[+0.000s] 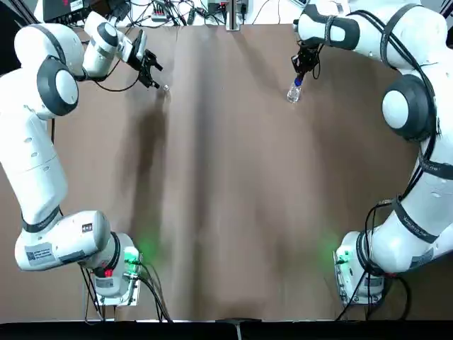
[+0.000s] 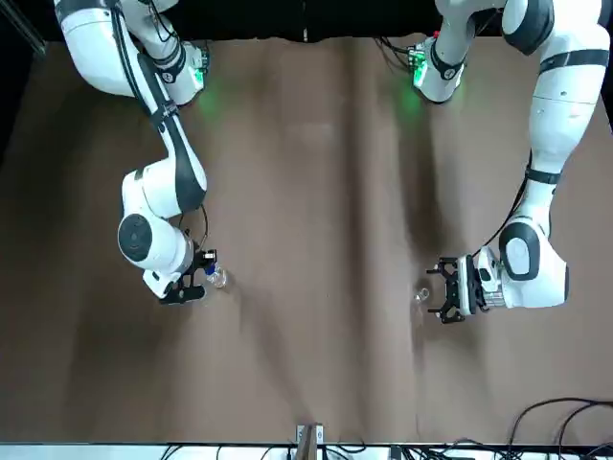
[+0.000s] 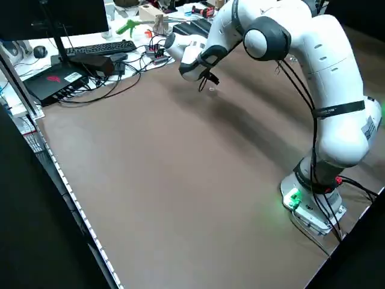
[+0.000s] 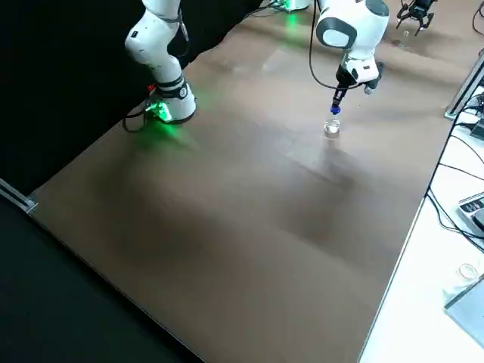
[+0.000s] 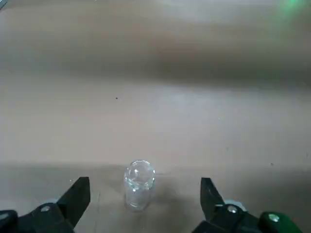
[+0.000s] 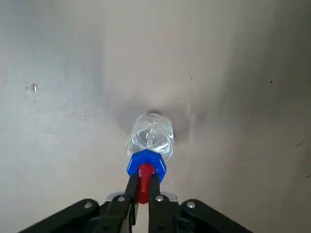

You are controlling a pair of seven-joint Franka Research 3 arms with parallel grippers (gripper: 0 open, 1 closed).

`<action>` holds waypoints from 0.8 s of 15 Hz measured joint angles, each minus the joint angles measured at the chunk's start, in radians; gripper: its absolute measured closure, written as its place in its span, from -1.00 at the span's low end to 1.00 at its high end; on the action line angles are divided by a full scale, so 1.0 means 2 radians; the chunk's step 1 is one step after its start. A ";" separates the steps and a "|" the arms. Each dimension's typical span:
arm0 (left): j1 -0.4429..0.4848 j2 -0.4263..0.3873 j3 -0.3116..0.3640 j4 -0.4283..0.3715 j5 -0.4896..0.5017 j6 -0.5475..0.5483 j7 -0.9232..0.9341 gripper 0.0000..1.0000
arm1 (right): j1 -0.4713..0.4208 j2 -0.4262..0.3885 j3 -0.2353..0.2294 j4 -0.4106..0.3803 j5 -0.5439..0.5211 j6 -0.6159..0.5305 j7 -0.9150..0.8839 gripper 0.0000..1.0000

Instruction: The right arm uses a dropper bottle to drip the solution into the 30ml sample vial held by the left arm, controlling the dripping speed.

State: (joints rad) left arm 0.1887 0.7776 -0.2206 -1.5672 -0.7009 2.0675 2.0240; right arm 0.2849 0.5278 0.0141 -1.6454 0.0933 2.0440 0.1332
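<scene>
Right wrist view shows you the right gripper (image 6: 139,193) clamped on the dropper bottle (image 6: 149,141)'s red tip. Your left gripper (image 5: 141,199) stands spread short of the 30ml sample vial (image 5: 139,184), untouched, low in frame.

White jointed arms (image 1: 35,163), grey joint caps, black cables, green-lit bases.

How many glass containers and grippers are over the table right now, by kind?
Dropper bottles: 1, the dropper bottle, its red top pinched by the right gripper.
Vials: 1, the sample vial, standing just beyond the open fingers of the left gripper.
Grippers: 2.
Total: 4.
</scene>
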 joint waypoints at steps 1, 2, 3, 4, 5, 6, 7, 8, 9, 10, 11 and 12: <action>-0.001 0.002 0.000 0.000 -0.001 0.002 0.007 -1.00 | 0.000 0.000 0.000 0.000 0.000 0.000 0.000 0.75; -0.002 0.005 0.000 -0.001 -0.002 0.011 0.011 -1.00 | 0.000 0.000 0.000 0.000 0.000 0.000 0.000 0.79; -0.004 0.011 0.000 -0.001 -0.003 0.024 0.014 -1.00 | 0.000 0.000 0.000 0.000 0.002 0.000 0.000 0.84; -0.005 0.014 0.000 -0.001 -0.003 0.027 0.015 -1.00 | 0.000 0.000 0.000 0.000 0.002 0.000 0.000 0.87; -0.007 0.016 0.000 -0.001 -0.003 0.028 0.015 -0.99 | 0.000 0.000 0.000 0.000 0.002 0.000 0.000 0.89; -0.007 0.017 0.000 -0.001 -0.003 0.029 0.015 -1.00 | 0.000 0.000 0.000 0.000 0.002 0.000 0.001 0.91; -0.008 0.019 0.000 -0.001 -0.003 0.030 0.016 -1.00 | 0.000 0.000 0.001 0.000 0.002 0.000 0.001 0.91; -0.008 0.020 0.000 -0.001 -0.003 0.030 0.021 -1.00 | 0.001 0.000 0.001 0.000 0.002 0.001 0.001 0.91; -0.008 0.021 0.000 -0.001 -0.003 0.030 0.024 -1.00 | 0.001 0.000 0.001 0.000 0.002 0.001 0.001 0.91; -0.008 0.021 0.000 -0.001 -0.003 0.031 0.027 -0.99 | 0.001 0.000 0.001 0.001 0.002 0.001 0.001 0.91; -0.008 0.022 0.000 -0.001 -0.003 0.031 0.028 -0.99 | 0.001 0.000 0.001 0.001 0.003 0.001 0.001 0.91; -0.008 0.022 0.000 -0.001 -0.003 0.031 0.029 -0.98 | 0.001 0.000 0.001 0.001 0.003 0.001 0.001 0.91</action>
State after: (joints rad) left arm 0.1720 0.8208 -0.2206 -1.5697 -0.7062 2.1303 2.0824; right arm 0.2861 0.5278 0.0153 -1.6438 0.0983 2.0456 0.1346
